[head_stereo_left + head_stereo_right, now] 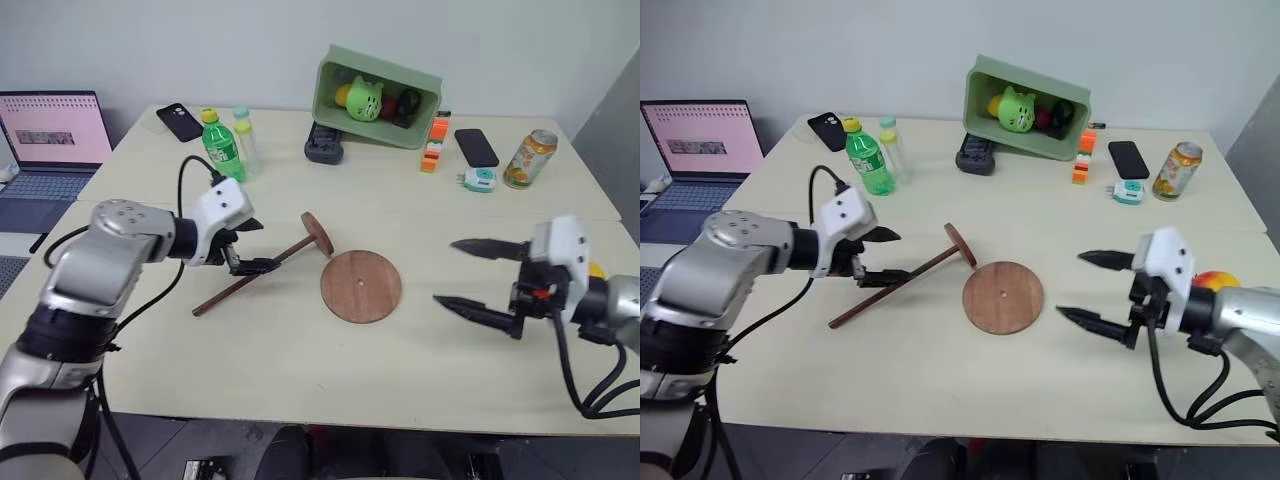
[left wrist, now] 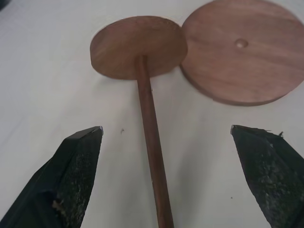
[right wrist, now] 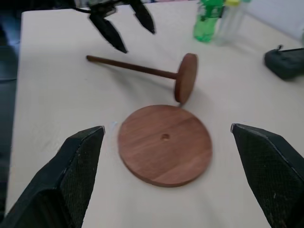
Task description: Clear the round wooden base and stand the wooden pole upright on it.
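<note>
Round wooden base (image 1: pixel 361 286) lies bare on surface (image 1: pixel 280 380); wooden pole (image 1: pixel 262 266) lies on its side just beside it. Left pincer (image 1: pixel 252 246) apart, straddling the rod, apparently for a grasp. Right pincer (image 1: pixel 478 277) apart, empty

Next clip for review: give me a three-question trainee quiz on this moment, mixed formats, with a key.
1. True or false: the wooden pole stands upright on the round wooden base.
2. Multiple choice: the left gripper is
A. shut on the pole
B. open, jaws on either side of the pole's rod
C. resting on the base
3. Fill in: the top of the base carries ____.

Key
1. False: the pole lies on the table, its small end disc beside the base's rim.
2. B. The right gripper is open too, holding nothing.
3. Nothing: its top is bare, centre hole showing.
</note>
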You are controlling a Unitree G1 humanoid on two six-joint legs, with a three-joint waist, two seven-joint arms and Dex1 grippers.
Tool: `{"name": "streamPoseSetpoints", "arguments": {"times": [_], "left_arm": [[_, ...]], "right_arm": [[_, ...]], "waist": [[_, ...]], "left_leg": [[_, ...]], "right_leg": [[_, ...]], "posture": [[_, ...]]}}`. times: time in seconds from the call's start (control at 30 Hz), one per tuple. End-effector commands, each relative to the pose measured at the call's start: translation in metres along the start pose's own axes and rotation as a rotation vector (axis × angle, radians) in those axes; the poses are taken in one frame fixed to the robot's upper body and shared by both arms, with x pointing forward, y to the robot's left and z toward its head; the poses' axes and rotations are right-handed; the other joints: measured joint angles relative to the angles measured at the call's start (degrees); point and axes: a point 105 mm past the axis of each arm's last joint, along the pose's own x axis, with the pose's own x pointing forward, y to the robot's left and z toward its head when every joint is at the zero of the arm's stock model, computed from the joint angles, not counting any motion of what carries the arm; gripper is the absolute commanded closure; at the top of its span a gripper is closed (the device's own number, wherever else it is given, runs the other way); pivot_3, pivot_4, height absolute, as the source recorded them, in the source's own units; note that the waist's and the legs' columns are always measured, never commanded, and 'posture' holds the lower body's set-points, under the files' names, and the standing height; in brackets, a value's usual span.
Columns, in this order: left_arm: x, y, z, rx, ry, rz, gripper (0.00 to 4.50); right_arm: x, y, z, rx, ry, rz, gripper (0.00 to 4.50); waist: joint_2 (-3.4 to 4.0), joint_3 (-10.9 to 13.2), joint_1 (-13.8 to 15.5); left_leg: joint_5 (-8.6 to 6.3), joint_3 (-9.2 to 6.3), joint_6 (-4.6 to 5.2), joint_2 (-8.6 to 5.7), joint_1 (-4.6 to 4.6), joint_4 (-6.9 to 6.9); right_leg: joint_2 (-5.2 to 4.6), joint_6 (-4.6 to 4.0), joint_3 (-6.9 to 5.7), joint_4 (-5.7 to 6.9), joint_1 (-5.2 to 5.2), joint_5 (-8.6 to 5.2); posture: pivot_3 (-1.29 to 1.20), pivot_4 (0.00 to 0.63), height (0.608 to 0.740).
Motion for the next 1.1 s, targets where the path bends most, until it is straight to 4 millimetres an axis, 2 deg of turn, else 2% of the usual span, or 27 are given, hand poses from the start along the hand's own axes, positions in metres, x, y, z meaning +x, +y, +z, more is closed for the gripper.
{"name": "streamPoseSetpoints", "arguments": {"times": [0.03, 0.13, 0.27, 0.53, 0.73, 0.87, 1.1], "left_arm": [[0.001, 0.011, 0.013, -0.007, 0.005, 0.045, 0.0], [0.011, 0.001, 0.008, -0.002, 0.072, -0.034, 0.0], [0.018, 0.012, 0.004, -0.014, 0.133, -0.022, 0.0], [0.027, 0.016, -0.006, 0.021, 0.257, -0.136, 0.0], [0.037, 0.022, -0.009, 0.07, 0.292, -0.169, 0.0], [0.045, 0.023, -0.011, 0.087, 0.316, -0.177, 0.62], [0.05, 0.018, -0.017, 0.09, 0.336, -0.194, 2.24]], "right_arm": [[0.005, 0.011, 0.006, -0.035, -0.024, 0.034, 0.03], [0.01, 0.019, 0.002, -0.017, -0.032, 0.043, 0.03], [0.015, 0.032, 0.0, 0.006, -0.043, 0.066, 0.03], [0.02, 0.049, -0.001, 0.038, -0.057, 0.071, 0.03], [0.024, 0.052, -0.003, 0.048, -0.061, 0.063, 0.03], [0.024, 0.054, -0.003, 0.054, -0.055, 0.07, 0.0], [0.026, 0.055, -0.005, 0.053, -0.053, 0.073, 0.0]], "waist": [[-0.03, 0.0, -0.1], [-0.03, 0.0, -0.2], [-0.04, 0.0, -0.2], [-0.07, 0.0, -0.2], [-0.08, 0.0, -0.3], [-0.09, 0.0, -0.3], [-0.1, 0.1, -0.3]], "left_leg": [[0.0, -0.01, 0.0, 0.0, -0.01, 0.0], [0.0, -0.07, 0.0, 0.03, -0.01, -0.01], [0.0, -0.06, 0.0, -0.02, 0.0, 0.0], [0.0, -0.06, 0.0, -0.11, -0.01, 0.01], [0.0, -0.08, 0.0, -0.36, -0.03, 0.02], [0.0, -0.09, 0.0, -0.37, -0.04, 0.02], [0.0, -0.1, 0.0, -0.4, -0.06, 0.02]], "right_leg": [[0.0, 0.0, 0.0, 0.0, -0.01, 0.0], [0.0, 0.0, 0.02, 0.01, -0.07, 0.0], [0.03, 0.0, 0.01, 0.09, -0.08, 0.0], [0.05, 0.0, 0.03, 0.15, -0.14, 0.0], [0.0, 0.01, 0.05, 0.16, -0.17, -0.01], [-0.01, 0.02, 0.04, 0.17, -0.19, -0.01], [-0.04, 0.03, 0.05, 0.18, -0.21, -0.02]], "posture": [[0.0, 0.15, 0.74], [0.0, 0.15, 0.74], [0.0, 0.15, 0.74], [0.0, 0.15, 0.74], [0.0, 0.15, 0.74], [0.0, 0.15, 0.74], [0.0, 0.15, 0.74]]}}
